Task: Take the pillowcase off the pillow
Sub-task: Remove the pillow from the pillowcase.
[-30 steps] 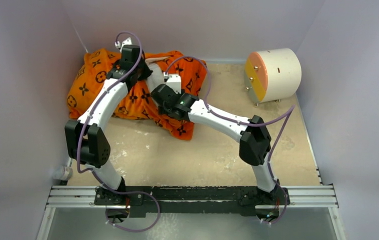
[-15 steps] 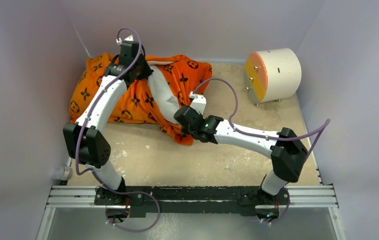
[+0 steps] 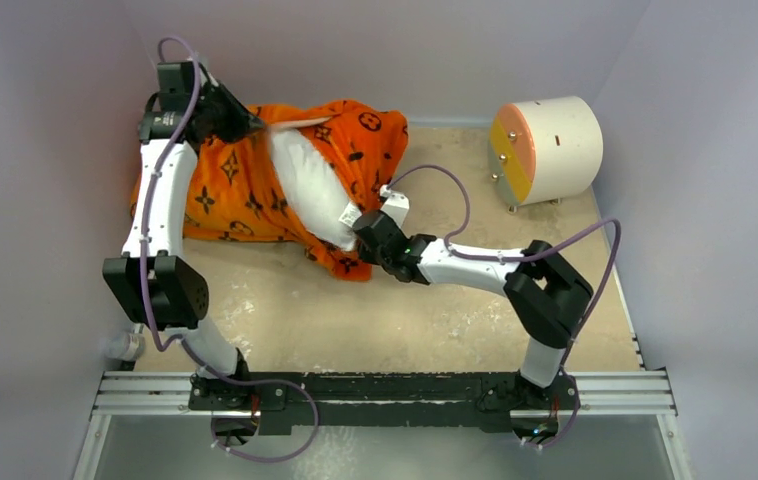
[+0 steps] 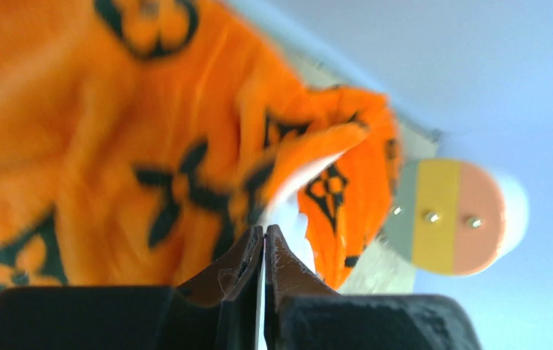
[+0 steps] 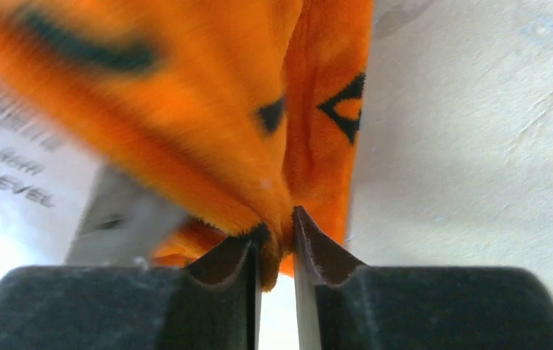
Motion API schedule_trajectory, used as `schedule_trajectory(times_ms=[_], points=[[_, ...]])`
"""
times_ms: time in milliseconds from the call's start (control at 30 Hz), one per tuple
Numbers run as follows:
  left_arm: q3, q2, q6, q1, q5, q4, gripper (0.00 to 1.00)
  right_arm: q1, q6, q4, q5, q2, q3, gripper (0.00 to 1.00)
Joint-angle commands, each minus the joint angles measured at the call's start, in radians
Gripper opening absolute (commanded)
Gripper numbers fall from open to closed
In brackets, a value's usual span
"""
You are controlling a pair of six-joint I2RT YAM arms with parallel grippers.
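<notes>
My right gripper has its dark jaws nearly closed on a fold of the pillowcase, a soft, fuzzy orange cloth with black flower and diamond prints, low at its near edge above the rough beige table. My left gripper is closed to a very thin slit and pinches the upper edge of the same cloth, raised near the back wall. The pillow, plump and white, lies at the far left of the table, mostly wrapped, showing one long band in the opening between my two grips, its printed label just beside my right jaws.
</notes>
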Motion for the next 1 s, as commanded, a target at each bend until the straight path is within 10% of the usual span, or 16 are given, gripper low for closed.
schedule_trajectory(times_ms=[0, 333, 400, 567, 767, 967], points=[[-0.039, -0.129, -0.018, 0.047, 0.282, 0.394, 0.0, -0.02, -0.207, -0.121, 0.03, 0.043, 0.052, 0.34], [-0.445, -0.355, 0.243, -0.183, 0.124, 0.265, 0.0, -0.02, -0.565, 0.022, -0.09, -0.555, -0.003, 0.92], [-0.447, -0.383, 0.286, -0.318, 0.038, 0.242, 0.24, -0.026, -0.58, -0.049, 0.003, -0.606, 0.015, 0.99], [-0.472, -0.347, 0.277, -0.572, -0.302, 0.256, 0.49, -0.157, -0.597, -0.18, 0.049, -0.508, 0.121, 0.99], [-0.486, -0.255, 0.17, -0.626, -0.765, 0.241, 0.66, -0.195, -0.564, -0.177, -0.004, -0.481, 0.106, 0.99], [-0.535, -0.149, 0.158, -0.629, -0.74, 0.319, 0.74, -0.226, -0.555, -0.17, -0.039, -0.484, 0.027, 0.99]])
